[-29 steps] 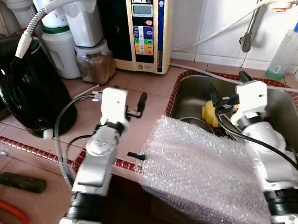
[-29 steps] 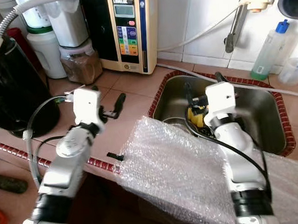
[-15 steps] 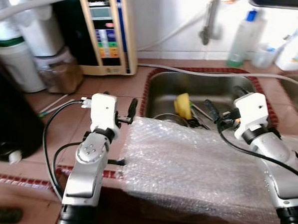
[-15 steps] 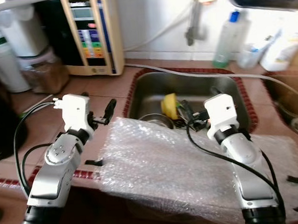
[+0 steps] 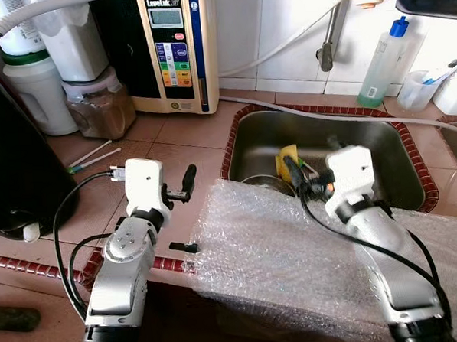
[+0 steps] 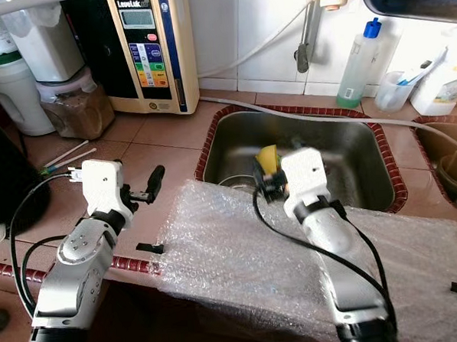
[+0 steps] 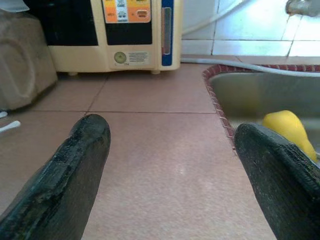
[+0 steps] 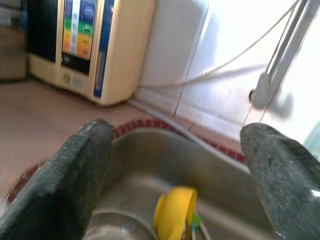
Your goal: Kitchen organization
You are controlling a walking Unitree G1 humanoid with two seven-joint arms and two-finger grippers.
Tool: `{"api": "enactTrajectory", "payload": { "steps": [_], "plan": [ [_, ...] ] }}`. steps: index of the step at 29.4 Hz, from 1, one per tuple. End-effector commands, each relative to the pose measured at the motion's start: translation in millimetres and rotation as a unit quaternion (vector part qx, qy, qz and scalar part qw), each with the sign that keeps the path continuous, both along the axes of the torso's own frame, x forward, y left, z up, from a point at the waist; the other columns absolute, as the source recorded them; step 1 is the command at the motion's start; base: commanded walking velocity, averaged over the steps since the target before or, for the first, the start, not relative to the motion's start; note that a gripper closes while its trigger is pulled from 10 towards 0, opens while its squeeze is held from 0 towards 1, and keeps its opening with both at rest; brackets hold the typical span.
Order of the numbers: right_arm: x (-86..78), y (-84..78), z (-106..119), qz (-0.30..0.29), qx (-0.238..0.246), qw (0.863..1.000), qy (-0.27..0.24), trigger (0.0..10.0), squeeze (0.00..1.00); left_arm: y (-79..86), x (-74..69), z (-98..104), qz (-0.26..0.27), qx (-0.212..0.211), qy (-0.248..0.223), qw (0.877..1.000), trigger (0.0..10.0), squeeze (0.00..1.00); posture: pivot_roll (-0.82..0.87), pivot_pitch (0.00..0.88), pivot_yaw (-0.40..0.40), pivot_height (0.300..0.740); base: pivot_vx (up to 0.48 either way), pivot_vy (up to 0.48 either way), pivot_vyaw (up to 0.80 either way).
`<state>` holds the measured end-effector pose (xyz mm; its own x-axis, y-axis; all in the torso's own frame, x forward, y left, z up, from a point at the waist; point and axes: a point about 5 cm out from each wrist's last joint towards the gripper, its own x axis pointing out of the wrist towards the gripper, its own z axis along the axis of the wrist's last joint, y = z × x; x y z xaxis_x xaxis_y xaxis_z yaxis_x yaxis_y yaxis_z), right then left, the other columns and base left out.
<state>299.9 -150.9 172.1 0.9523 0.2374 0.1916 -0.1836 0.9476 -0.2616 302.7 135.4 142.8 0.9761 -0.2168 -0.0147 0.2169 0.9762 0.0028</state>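
Both arms reach forward over the counter toward the sink. The left gripper hangs just left of the sink above the brown tiles, fingers spread apart. The right gripper hovers at the sink's near edge, fingers also wide, above a sheet of bubble wrap. A yellow sponge and a metal bowl lie in the sink.

Both head views look steeply down on the terracotta-tiled counter and steel sink. Each wrist camera looks low between its spread black fingers; both share the yellow sponge-like object and cream water ioniser.
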Motion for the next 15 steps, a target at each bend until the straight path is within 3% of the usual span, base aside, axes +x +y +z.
{"api": "enactTrajectory", "payload": {
  "steps": [1,10,15],
  "plan": [
    [3.2,-5.5,3,-0.04,0.002,0.999,-0.009,10.0,0.0,-3.3,-1.5,1,-0.016,-0.01,0.002,1.0,10.0,0.0,0.02,0.0,0.06,0.74,0.0,0.0,0.0],
    [8.4,-10.5,7,-0.044,-0.045,0.998,-0.025,10.0,0.0,-6.7,6.9,3,-0.028,-0.014,0.002,1.0,10.0,0.0,0.0,0.0,0.043,0.74,0.0,0.0,0.0],
    [12.6,-16.7,14,-0.049,-0.059,0.996,-0.036,10.0,0.0,3.7,8.7,3,0.009,-0.036,0.007,0.999,10.0,0.0,0.0,0.0,0.041,0.74,0.0,-0.259,0.0]
  ]
}}
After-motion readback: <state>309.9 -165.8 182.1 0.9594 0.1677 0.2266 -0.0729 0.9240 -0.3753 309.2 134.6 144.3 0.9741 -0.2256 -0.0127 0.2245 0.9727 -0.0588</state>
